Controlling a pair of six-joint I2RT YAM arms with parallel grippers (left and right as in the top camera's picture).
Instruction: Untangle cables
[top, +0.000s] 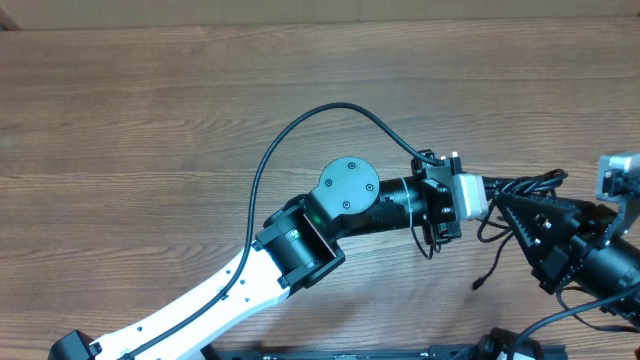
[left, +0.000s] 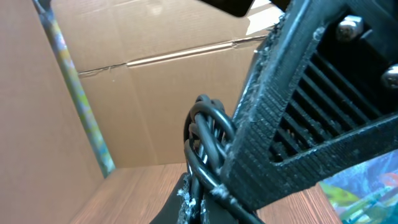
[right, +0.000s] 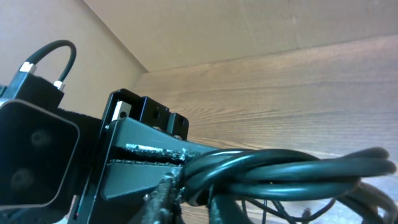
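Where the two arms meet just right of the white camera box (top: 468, 195), the step in hand appears to be drawing the cables (top: 535, 182) apart between two grips.

Left of the box, the left arm's fixed wire (top: 300, 125) arcs over the wooden table (top: 150, 120); it is no part of the task.

Directly right of the box, the left gripper (top: 488, 200) sits at the bundle. Its wrist view shows the cables (left: 208, 134) as stacked loops close to the lens, but a ribbed black gripper part (left: 298, 124) covers the rest. This gripper is shut.

Further right of the box, the right gripper (top: 510, 210) appears clenched on the cables (right: 280, 165), with several strands issuing together from between its tips. A loose plug end (top: 478, 285) hangs above the table below and just right of the box.

Judgement: the two grippers are almost touching, leaving little working length.
- To do the step well, each gripper should hold a different cord rather than the whole bundle.
- The grippers should part slowly, with the plug end left free to slide through.
- The risks are cinching the tangle tighter or catching the fixed wire.
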